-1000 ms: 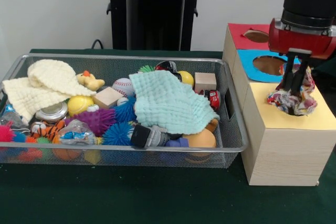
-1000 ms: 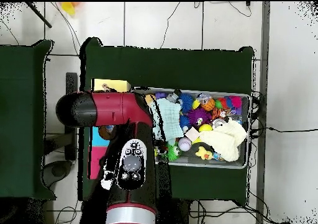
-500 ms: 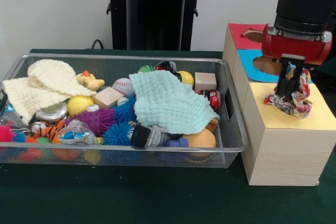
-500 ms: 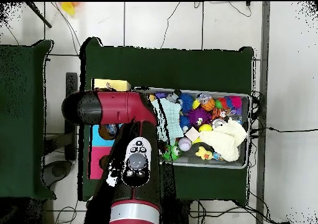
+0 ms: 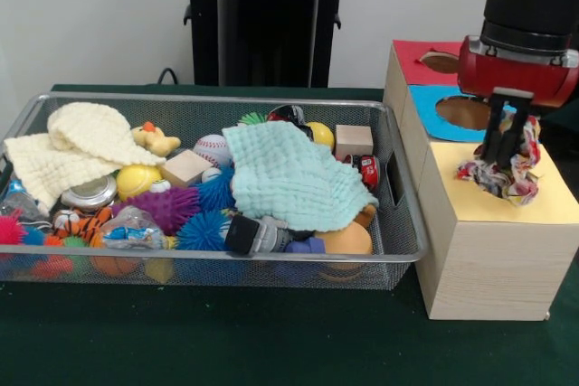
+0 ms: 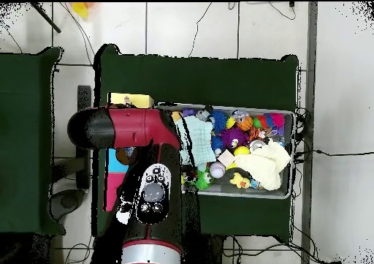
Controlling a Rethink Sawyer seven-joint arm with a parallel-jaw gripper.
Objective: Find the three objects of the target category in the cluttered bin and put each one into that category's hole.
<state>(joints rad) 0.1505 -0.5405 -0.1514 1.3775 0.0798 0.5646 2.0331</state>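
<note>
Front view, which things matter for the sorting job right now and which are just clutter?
In the job: hand, shut on the rag; yellow panel under it; mint cloth; cream cloth.

Just lying about: baseball, duck, wood blocks, purple spiky ball.

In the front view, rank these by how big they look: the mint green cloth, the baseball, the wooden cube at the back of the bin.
1. mint green cloth, largest by far
2. wooden cube
3. baseball
The last two look nearly alike, so their order is unsure.
</note>
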